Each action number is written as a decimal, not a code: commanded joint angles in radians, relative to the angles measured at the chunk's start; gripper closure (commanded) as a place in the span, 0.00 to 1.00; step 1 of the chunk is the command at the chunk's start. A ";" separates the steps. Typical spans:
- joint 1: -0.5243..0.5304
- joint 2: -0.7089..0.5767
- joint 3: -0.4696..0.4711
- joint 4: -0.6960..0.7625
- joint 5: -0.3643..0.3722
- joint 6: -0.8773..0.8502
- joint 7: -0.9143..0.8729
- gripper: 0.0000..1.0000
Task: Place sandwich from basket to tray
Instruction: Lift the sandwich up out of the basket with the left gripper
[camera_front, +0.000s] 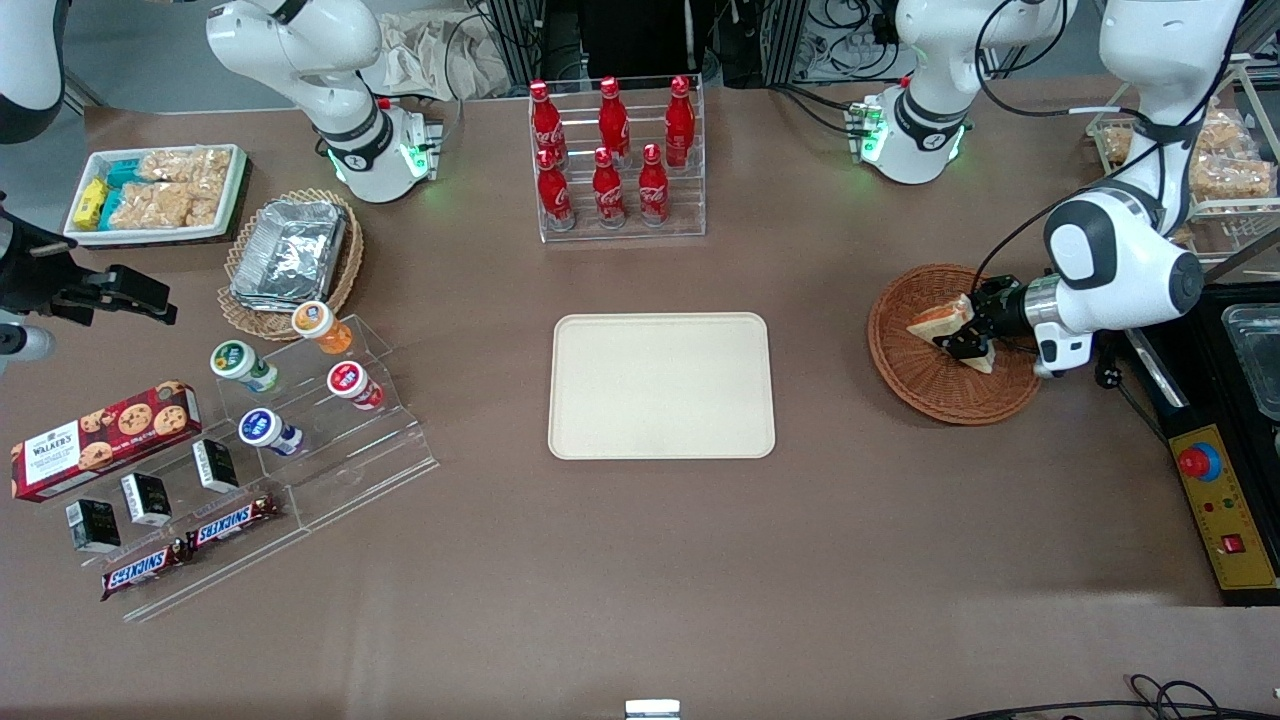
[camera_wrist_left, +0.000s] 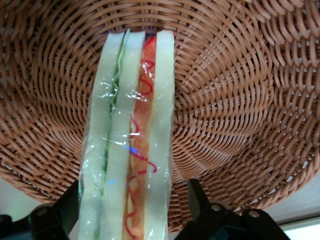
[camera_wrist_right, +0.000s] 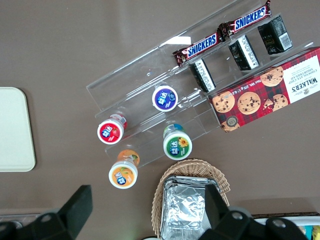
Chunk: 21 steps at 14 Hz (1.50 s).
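Note:
The sandwich (camera_front: 938, 320), a wrapped wedge of white bread with red-orange and green layers, stands on edge in the reddish-brown wicker basket (camera_front: 930, 390) toward the working arm's end of the table. My gripper (camera_front: 963, 335) is low over the basket and open, with a finger on each side of the sandwich. In the left wrist view the sandwich (camera_wrist_left: 127, 150) runs between the black fingers (camera_wrist_left: 200, 197); one finger lies against the wrap and the other stands a little off it, over the basket (camera_wrist_left: 225, 100) weave. The cream tray (camera_front: 660, 385) lies bare at mid-table.
A clear rack of red cola bottles (camera_front: 615, 150) stands farther from the front camera than the tray. Toward the parked arm's end are a lacy basket with foil containers (camera_front: 290, 255), a white snack tray (camera_front: 155, 190) and an acrylic stand (camera_front: 300, 400). A yellow control box (camera_front: 1225, 510) sits near the basket.

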<state>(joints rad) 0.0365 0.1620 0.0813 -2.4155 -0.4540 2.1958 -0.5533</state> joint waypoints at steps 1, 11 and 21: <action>0.003 0.001 -0.006 0.003 -0.015 0.010 -0.049 0.35; -0.003 -0.062 -0.011 0.044 -0.020 -0.068 -0.137 0.74; -0.012 -0.124 -0.015 0.502 0.190 -0.605 -0.166 0.74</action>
<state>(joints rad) 0.0325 0.0186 0.0747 -2.0278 -0.2948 1.6834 -0.6968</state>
